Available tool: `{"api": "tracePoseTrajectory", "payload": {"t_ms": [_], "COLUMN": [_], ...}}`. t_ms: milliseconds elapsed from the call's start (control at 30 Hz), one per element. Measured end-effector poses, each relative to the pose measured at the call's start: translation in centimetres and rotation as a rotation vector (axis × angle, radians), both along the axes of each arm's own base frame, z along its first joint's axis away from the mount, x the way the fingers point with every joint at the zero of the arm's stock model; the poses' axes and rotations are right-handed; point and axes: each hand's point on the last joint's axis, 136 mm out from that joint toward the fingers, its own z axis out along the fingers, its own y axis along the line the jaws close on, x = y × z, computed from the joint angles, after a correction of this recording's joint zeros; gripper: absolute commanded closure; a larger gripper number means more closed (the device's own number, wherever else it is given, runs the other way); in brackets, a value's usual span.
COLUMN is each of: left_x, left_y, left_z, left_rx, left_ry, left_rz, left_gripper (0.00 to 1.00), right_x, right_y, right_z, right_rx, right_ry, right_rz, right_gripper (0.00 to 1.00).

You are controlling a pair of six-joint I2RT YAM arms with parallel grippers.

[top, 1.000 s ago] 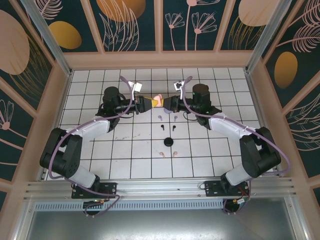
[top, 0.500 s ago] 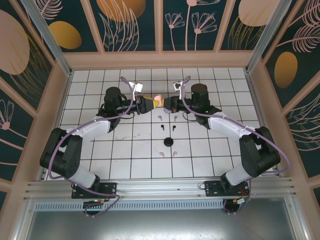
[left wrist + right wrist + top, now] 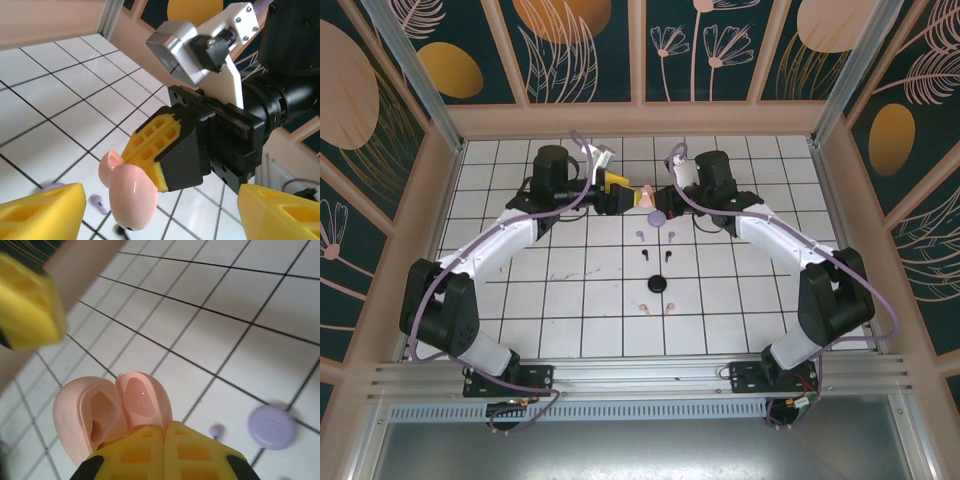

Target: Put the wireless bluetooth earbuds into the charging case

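My right end effector (image 3: 165, 432) is closed on the pale pink clamshell charging case (image 3: 112, 407), which is open and empty. My left end effector (image 3: 160, 212) stands wide, holding nothing. All six tiny stemmed earbuds (image 3: 643, 309), pink, lilac and black, lie on the white-tiled tabletop (image 3: 570, 300), none inserted.

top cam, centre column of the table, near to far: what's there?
pink earbuds → black disc → black earbuds → lilac earbuds → lilac disc → pink case

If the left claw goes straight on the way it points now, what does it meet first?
Most likely the pink charging case, held by the right claw; depth is unclear.
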Motion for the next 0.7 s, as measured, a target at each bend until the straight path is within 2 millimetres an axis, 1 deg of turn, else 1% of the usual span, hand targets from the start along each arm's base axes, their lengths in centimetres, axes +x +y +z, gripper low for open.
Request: {"api": "tracePoseTrajectory", "payload": {"t_ms": [100,200,267,400,500,567,700], "left_x": [0.8,1.6,2.1,2.1,1.6,1.0,0.3], "left_y": [-0.2,-0.2,-0.3,-0.5,-0.5,-0.5,-0.5], "left_z": [-0.2,-1.6,-2.9,-5.7,-7.0,-7.2,-6.8], "left_rx": [0.065,0.135,0.177,0.244,0.272,0.276,0.267], "left_ry": [-0.017,0.009,0.034,0.11,0.156,0.172,0.182], "left_rz": [-0.027,-0.058,-0.083,-0.149,-0.192,-0.215,-0.252], "left_gripper": [0.29,0.4,0.45,0.49,0.49,0.49,0.5], "right_x": [0.4,0.6,0.8,1.5,1.5,1.4,1.1], "right_y": [-0.6,-1.1,-1.4,-1.3,-1.0,-0.9,-0.8], "right_z": [-0.7,-1.4,-1.6,-1.6,-1.9,-2.2,-2.6], "right_rx": [-0.082,-0.138,-0.162,-0.191,-0.198,-0.201,-0.203], "right_ry": [-0.038,-0.057,-0.062,-0.077,-0.071,-0.063,-0.054], "right_rz": [0.015,0.037,0.05,0.076,0.101,0.11,0.132], "right_gripper": [1.0,1.0,1.0,1.0,1.0,1.0,1.0]}}
